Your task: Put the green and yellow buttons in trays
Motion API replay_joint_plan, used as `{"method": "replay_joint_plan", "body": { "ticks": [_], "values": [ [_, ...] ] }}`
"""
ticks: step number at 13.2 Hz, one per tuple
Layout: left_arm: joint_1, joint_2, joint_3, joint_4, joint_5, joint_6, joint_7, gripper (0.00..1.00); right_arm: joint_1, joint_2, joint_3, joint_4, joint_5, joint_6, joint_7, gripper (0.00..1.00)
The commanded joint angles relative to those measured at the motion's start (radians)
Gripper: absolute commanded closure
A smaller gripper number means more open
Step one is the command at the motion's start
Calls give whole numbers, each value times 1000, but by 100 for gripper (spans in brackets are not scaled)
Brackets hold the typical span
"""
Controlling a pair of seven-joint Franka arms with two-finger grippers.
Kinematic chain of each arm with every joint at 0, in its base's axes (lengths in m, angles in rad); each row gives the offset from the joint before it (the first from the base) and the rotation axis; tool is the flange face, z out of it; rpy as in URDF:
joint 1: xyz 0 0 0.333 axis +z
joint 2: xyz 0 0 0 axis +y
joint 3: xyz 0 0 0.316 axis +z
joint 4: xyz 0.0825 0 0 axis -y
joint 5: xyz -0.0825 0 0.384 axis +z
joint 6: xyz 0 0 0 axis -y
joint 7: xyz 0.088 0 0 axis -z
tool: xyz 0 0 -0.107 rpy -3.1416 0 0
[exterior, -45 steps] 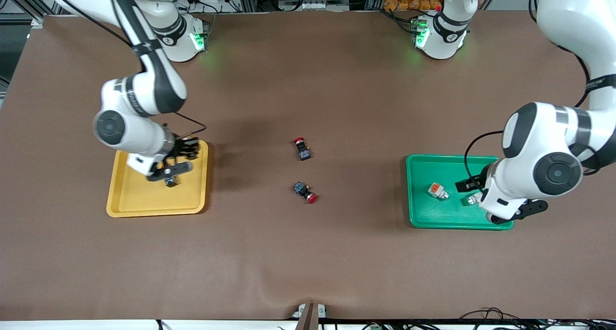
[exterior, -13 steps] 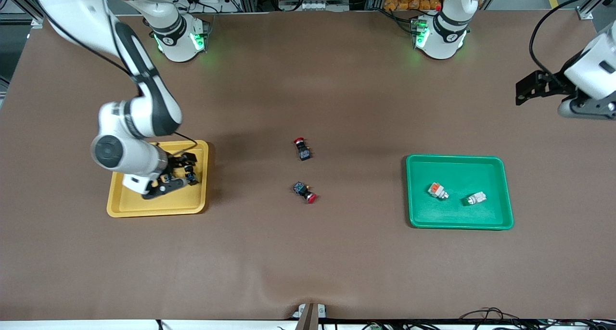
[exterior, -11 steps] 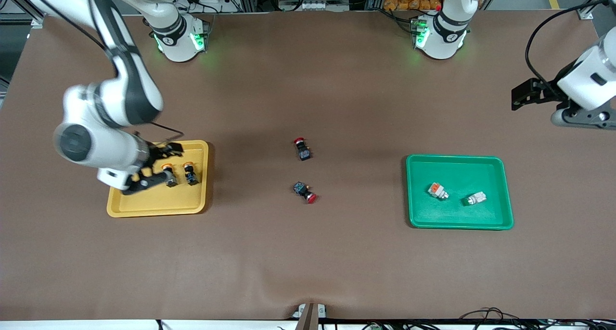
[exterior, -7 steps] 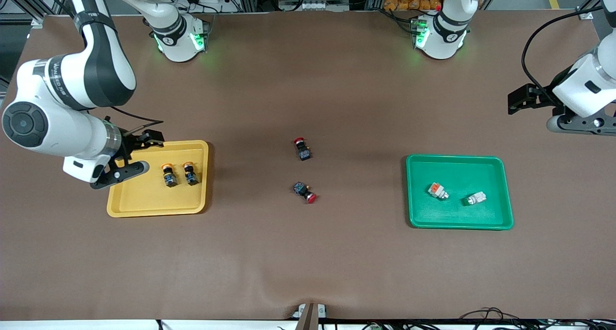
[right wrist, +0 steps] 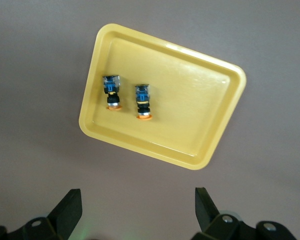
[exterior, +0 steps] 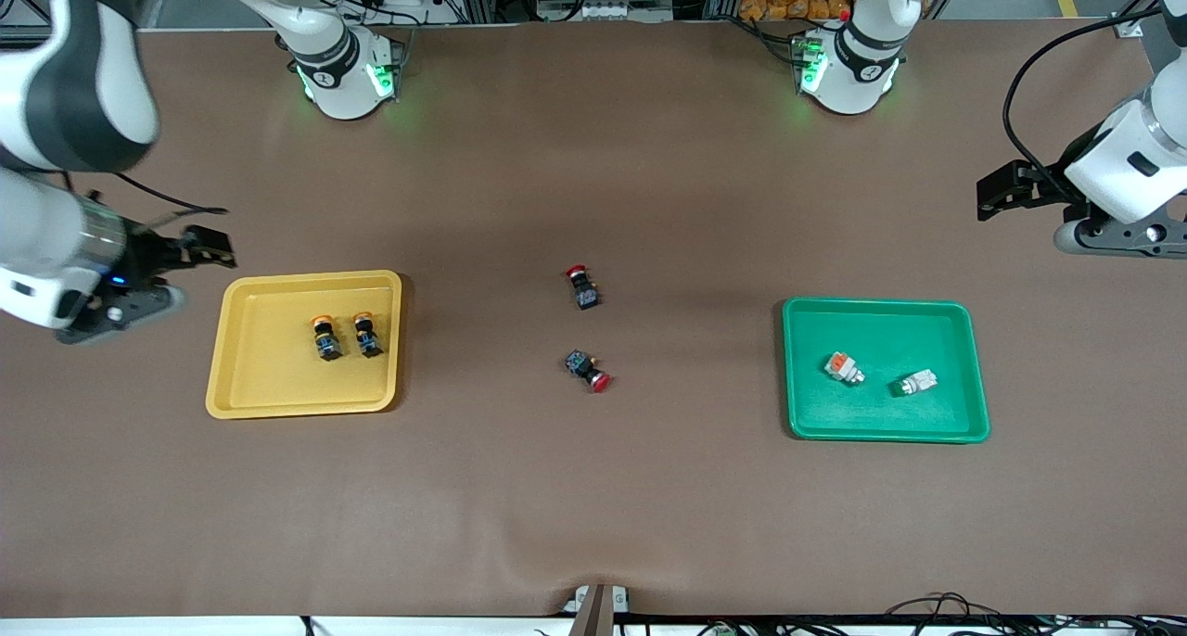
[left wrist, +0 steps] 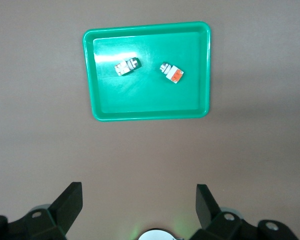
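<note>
Two black buttons with orange-yellow caps (exterior: 323, 336) (exterior: 365, 334) lie side by side in the yellow tray (exterior: 269, 381). They also show in the right wrist view (right wrist: 111, 92) (right wrist: 143, 101). A white button with an orange block (exterior: 843, 367) and one without lie in the green tray (exterior: 881, 418). My right gripper (exterior: 139, 284) is open and empty, up over bare table beside the yellow tray. My left gripper (exterior: 1085, 223) is open and empty, up over bare table beside the green tray (left wrist: 145, 107).
Two black switches with red caps (exterior: 582, 286) (exterior: 588, 371) lie on the brown table mat between the two trays. Both arm bases stand along the table edge farthest from the front camera.
My right gripper has risen off the yellow tray and moved toward the right arm's end of the table, leaving both yellow-capped buttons in it. My left gripper has risen away from the green tray.
</note>
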Motion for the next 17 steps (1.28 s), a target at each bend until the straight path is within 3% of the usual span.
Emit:
{"method": "replay_joint_plan", "body": {
  "ticks": [1, 5, 10, 17],
  "values": [
    [1, -9, -37, 5, -21, -13, -54, 0, -8, -9, 18, 41, -8, -50, -1, 0],
    [7, -10, -56, 2, -15, -15, -50, 0, -6, -12, 26, 74, -7, -107, 55, 0],
    [13, -10, -45, 4, 36, 0, -4, 0, -3, -90, 26, 71, -4, -136, 207, 0],
    [13, -10, -44, 4, 62, 8, 19, 0, -12, -98, 26, 61, -5, -115, 290, 0]
  ]
}}
